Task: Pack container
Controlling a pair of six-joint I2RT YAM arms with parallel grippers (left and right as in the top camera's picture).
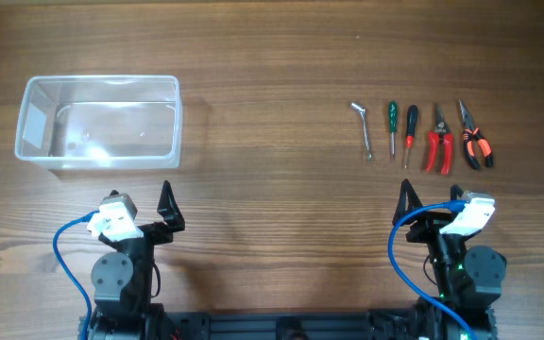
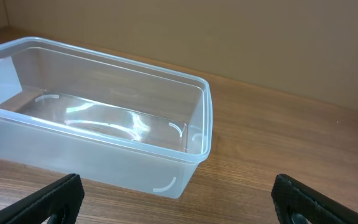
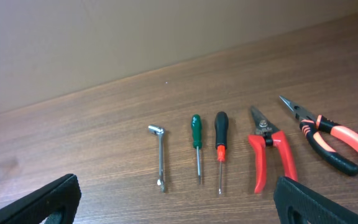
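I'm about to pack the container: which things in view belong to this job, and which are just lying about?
Job: container, empty; probably its load: L-shaped wrench, green screwdriver, black screwdriver, red cutters, orange-black pliers.
Lying about: no strays visible, just the wooden table.

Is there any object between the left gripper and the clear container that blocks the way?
No. Only bare table lies between the open left gripper and the container; nothing visible blocks the way.
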